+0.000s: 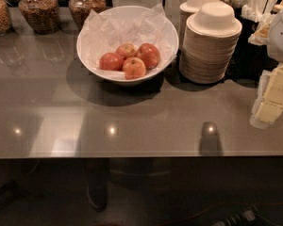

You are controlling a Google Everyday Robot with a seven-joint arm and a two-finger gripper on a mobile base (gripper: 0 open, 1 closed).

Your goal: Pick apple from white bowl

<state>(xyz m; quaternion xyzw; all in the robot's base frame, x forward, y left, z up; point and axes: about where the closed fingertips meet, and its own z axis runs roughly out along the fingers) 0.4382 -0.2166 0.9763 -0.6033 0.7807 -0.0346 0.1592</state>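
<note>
The white bowl (166,26) stands at the back middle of the grey counter, lined with crinkled white paper. Several apples lie in it. The apple (149,55), the largest and most evenly deep red, lies at the right of the group. Smaller apples with yellowish patches lie left (111,61), behind (126,50) and in front (134,68) of it, touching one another. My gripper (273,97), with cream-yellow parts under a white arm casing, hangs at the right edge of the view. It is well to the right of the bowl and nearer the counter's front, and it holds nothing.
A tall stack of cream disposable bowls (210,46) stands right of the white bowl, with a second stack (195,6) behind it. Glass jars (37,11) line the back left. A dark holder with cutlery (247,1) is at the back right. The counter's front edge (132,155) crosses the lower view.
</note>
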